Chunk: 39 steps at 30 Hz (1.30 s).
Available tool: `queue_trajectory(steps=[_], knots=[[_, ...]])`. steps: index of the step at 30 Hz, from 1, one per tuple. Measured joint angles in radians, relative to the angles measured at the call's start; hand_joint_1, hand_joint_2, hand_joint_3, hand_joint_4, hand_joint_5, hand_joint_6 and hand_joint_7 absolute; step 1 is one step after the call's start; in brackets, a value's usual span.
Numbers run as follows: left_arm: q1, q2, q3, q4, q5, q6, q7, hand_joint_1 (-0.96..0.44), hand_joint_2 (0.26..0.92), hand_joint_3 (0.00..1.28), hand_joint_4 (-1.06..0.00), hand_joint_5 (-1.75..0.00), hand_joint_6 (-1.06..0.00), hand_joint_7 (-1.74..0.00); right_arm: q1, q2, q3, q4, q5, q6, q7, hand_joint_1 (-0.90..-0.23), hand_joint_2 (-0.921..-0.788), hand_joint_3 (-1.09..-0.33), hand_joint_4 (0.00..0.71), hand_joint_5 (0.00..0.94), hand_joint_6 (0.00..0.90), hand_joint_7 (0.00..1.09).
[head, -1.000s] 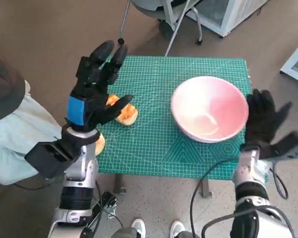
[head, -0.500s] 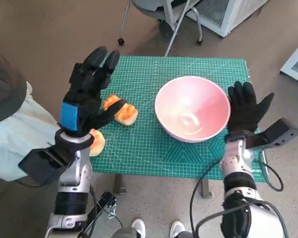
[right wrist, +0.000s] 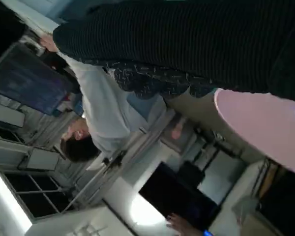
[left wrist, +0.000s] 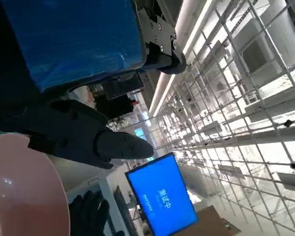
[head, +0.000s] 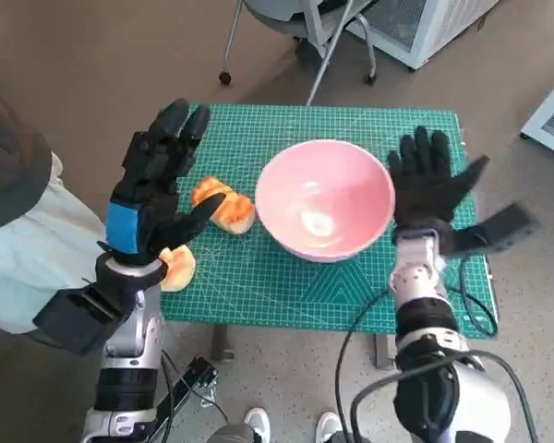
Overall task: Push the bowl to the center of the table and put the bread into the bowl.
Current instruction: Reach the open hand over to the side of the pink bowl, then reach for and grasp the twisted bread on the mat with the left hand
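A pink bowl (head: 324, 197) stands on the green cutting mat (head: 286, 277), near the middle of the table. My right hand (head: 428, 178) is open with fingers spread and its little-finger edge lies against the bowl's right rim. The bowl's rim also shows in the right wrist view (right wrist: 265, 128) and in the left wrist view (left wrist: 19, 191). A bread roll (head: 223, 205) lies on the mat just left of the bowl. My left hand (head: 157, 185) hovers open above the mat's left part, thumb toward the roll, holding nothing. A second bread piece (head: 175, 268) sits at the mat's left front edge.
A person in pale clothes (head: 18, 231) sits close at the left of the table. A chair base (head: 305, 37) and a white cabinet (head: 425, 28) stand beyond the far edge. Cables (head: 471, 295) hang by my right forearm. A person (right wrist: 103, 113) shows in the right wrist view.
My right hand has pushed the bowl leftward from the mat's right side to near its middle. My left hand has drifted slightly left and toward me.
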Motion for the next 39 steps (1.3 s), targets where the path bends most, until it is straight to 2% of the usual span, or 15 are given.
queue_trajectory(steps=[1, 6, 10, 13, 17, 21, 24, 27, 30, 34, 39], knots=[[0.0, 0.002, 0.001, 0.008, 0.016, -0.01, 0.008, -0.27, 0.921, 0.15, -0.37, -0.01, -0.29, -0.29, -0.001, -0.001, 0.005, 0.0, -0.003, 0.0, -0.003, -0.448, -0.921, -0.785, 0.23, 0.011, -0.001, 0.78], [0.0, 0.061, 0.009, 0.067, 0.179, -0.062, 0.075, -0.27, 0.921, 0.16, -0.37, -0.01, -0.29, -0.29, 0.0, -0.016, 0.046, 0.001, -0.055, -0.006, -0.009, -0.45, -0.921, -0.796, 0.222, 0.005, -0.001, 0.75], [-0.01, 0.168, 0.002, 0.135, 0.35, -0.085, 0.125, -0.3, 0.921, 0.11, -0.36, 0.0, -0.28, -0.29, 0.001, -0.043, 0.095, -0.002, -0.119, -0.056, -0.009, -0.454, -0.921, -0.809, 0.239, 0.006, 0.036, 0.66], [-0.038, 0.272, -0.025, 0.211, 0.459, -0.092, 0.133, -0.32, 0.919, 0.07, -0.35, 0.0, -0.28, -0.29, 0.006, -0.075, 0.158, -0.014, -0.199, -0.134, -0.011, -0.459, -0.921, -0.816, 0.26, 0.012, 0.069, 0.63], [-0.095, 0.375, -0.069, 0.292, 0.554, -0.089, 0.134, -0.36, 0.896, 0.02, -0.32, 0.0, -0.27, -0.28, 0.012, -0.111, 0.237, -0.039, -0.284, -0.26, -0.006, -0.499, -0.921, -0.797, 0.322, 0.034, 0.13, 0.62], [-0.171, 0.441, -0.134, 0.361, 0.64, -0.077, 0.131, -0.39, 0.864, 0.01, -0.31, 0.0, -0.29, -0.22, 0.024, -0.129, 0.301, -0.084, -0.343, -0.418, 0.04, -0.528, -0.921, -0.753, 0.366, 0.047, 0.173, 0.63], [-0.23, 0.469, -0.18, 0.416, 0.673, -0.067, 0.115, -0.4, 0.831, 0.0, -0.3, 0.0, -0.31, -0.18, 0.04, -0.131, 0.344, -0.132, -0.37, -0.538, 0.096, -0.525, -0.921, -0.742, 0.379, 0.049, 0.171, 0.62], [-0.29, 0.482, -0.221, 0.474, 0.686, -0.053, 0.088, -0.4, 0.81, 0.0, -0.3, 0.0, -0.32, -0.16, 0.059, -0.132, 0.376, -0.179, -0.372, -0.635, 0.162, -0.518, -0.921, -0.74, 0.386, 0.048, 0.166, 0.62], [-0.349, 0.484, -0.26, 0.535, 0.702, -0.037, 0.062, -0.4, 0.788, 0.0, -0.3, 0.0, -0.35, -0.13, 0.08, -0.132, 0.4, -0.232, -0.353, -0.702, 0.23, -0.533, -0.921, -0.716, 0.385, 0.033, 0.153, 0.66], [-0.421, 0.482, -0.305, 0.614, 0.716, 0.002, 0.027, -0.37, 0.772, 0.0, -0.3, 0.0, -0.39, -0.12, 0.107, -0.13, 0.425, -0.306, -0.307, -0.745, 0.315, -0.56, -0.921, -0.677, 0.368, 0.015, 0.127, 0.71], [-0.512, 0.471, -0.387, 0.72, 0.777, 0.053, 0.021, -0.37, 0.768, 0.0, -0.31, 0.0, -0.41, -0.11, 0.142, -0.134, 0.452, -0.371, -0.281, -0.798, 0.355, -0.579, -0.921, -0.663, 0.354, 0.003, 0.088, 0.76]])
